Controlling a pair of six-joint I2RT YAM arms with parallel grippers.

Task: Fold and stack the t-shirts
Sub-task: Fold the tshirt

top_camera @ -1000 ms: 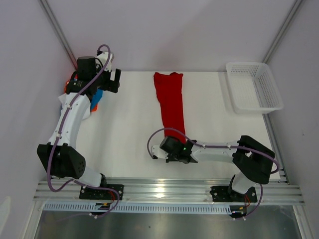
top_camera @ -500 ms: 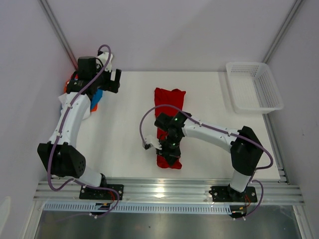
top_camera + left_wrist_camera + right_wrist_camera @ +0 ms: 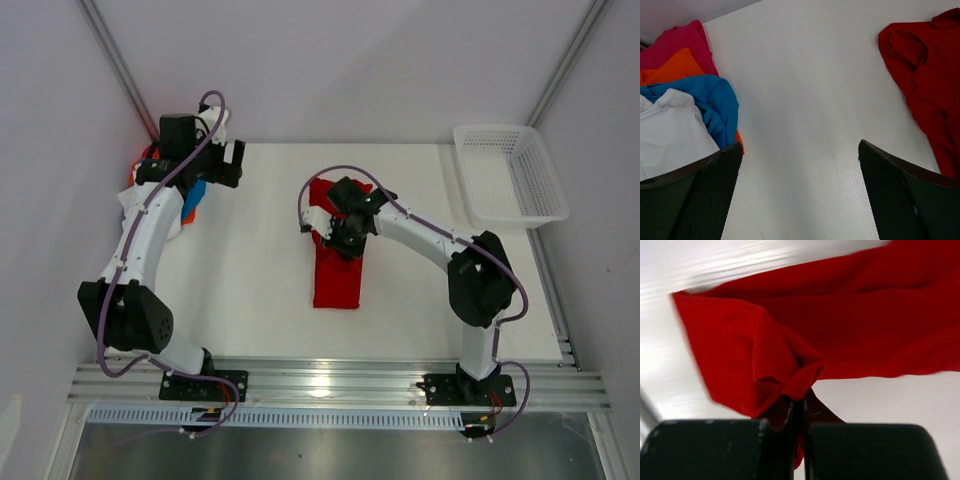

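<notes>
The red t-shirt (image 3: 337,272) lies as a long strip in the middle of the table, its near end folded back over itself. My right gripper (image 3: 345,238) is shut on a pinch of that red cloth (image 3: 790,380) and holds it above the strip's far half. The red shirt also shows at the right of the left wrist view (image 3: 930,95). A pile of pink, orange, blue and white t-shirts (image 3: 685,100) sits at the table's far left (image 3: 190,200). My left gripper (image 3: 800,200) is open and empty over bare table beside that pile.
A white plastic mesh basket (image 3: 508,175) stands at the table's far right corner. The white table (image 3: 250,280) has its near edge along the aluminium rail. Grey walls close in on the left and right.
My right gripper has carried the red shirt's near end from the table's front towards the far side, folding the strip over itself. The left arm has barely moved.
</notes>
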